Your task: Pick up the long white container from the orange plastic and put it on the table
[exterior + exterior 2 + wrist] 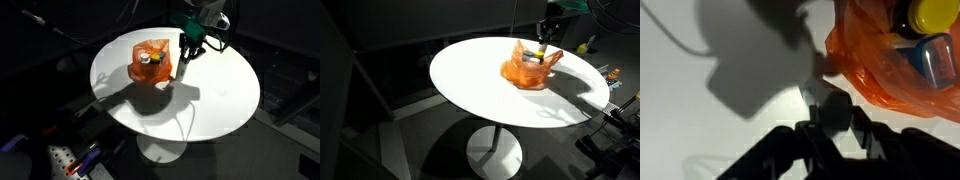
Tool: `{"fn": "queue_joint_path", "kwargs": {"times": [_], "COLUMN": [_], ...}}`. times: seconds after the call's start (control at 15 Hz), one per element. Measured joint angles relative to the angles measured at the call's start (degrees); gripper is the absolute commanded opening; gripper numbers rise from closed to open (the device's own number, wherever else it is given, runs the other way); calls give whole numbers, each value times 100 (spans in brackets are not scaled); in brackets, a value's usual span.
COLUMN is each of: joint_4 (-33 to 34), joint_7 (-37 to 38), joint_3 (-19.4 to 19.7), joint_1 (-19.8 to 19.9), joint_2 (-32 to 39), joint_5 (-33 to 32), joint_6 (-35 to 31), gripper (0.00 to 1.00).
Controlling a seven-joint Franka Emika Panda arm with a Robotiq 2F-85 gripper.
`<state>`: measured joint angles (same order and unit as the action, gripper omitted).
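- Jaws: too dark in wrist view, I can't tell if clenched or released; I hang top, right of centre, just beside orange plastic [150, 62].
- Beside it, between my fingers: long white container [528, 60], hard to make out; bag sits on white bench [200, 100].

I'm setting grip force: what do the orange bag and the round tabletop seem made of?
The orange bag looks like thin, glossy plastic film: crumpled, translucent, with its contents showing through. The tabletop looks like smooth, hard white laminate or painted board, slightly matte; which one cannot be told.
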<state>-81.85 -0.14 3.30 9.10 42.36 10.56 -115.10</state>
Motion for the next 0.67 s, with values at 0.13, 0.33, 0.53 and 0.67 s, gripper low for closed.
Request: {"fn": "queue_joint_path", "kwargs": {"times": [0.13,0.33,0.53,0.67], "joint_4": [7,7,-15,-70], "joint_7": [4,4,4,68], "joint_3": [-4,-12,-12,17], "joint_1": [-17,-65,-114,-166], "joint_2": [-11,-117,-341,-530], "joint_5": [0,0,-7,-134], "joint_6": [-5,92,369,565], "gripper": [83,100,100,100]}}
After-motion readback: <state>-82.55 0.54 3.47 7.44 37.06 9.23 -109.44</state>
